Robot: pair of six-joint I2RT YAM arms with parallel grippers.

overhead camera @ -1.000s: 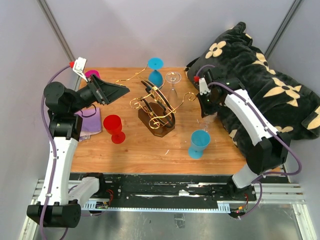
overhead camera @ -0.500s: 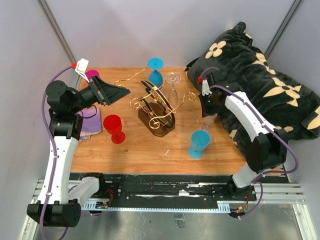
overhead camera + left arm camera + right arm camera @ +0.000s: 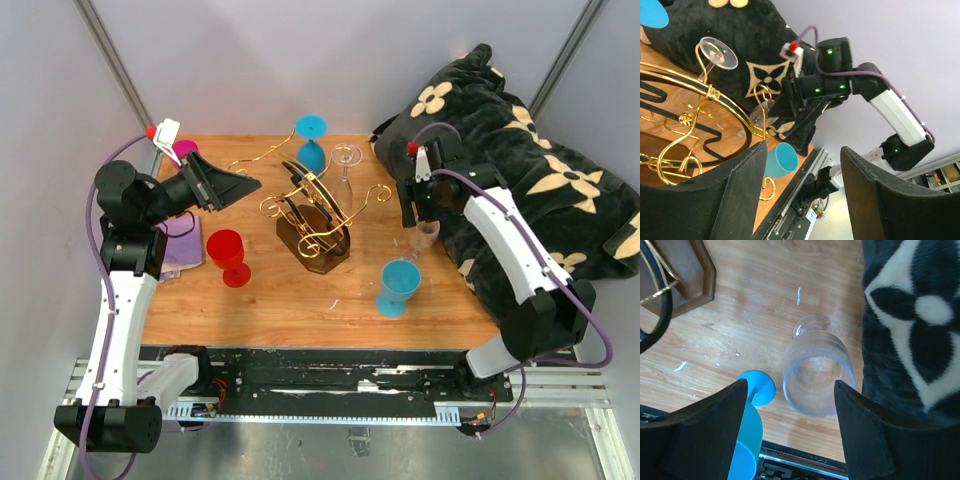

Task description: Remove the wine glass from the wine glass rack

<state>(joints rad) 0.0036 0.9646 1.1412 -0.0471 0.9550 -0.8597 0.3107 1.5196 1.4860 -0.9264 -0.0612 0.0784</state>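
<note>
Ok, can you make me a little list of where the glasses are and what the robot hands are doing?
rack: gold wire on a dark wooden base, middle of the table
hanging clear glass: upside down at the rack's far side
standing clear glass: upright on the table, beside the black blanket
blue goblet: upright, near the standing clear glass
red goblet: upright, left of the rack
right end effector: open, over the standing clear glass
left end effector: open, in the air left of the rack
</note>
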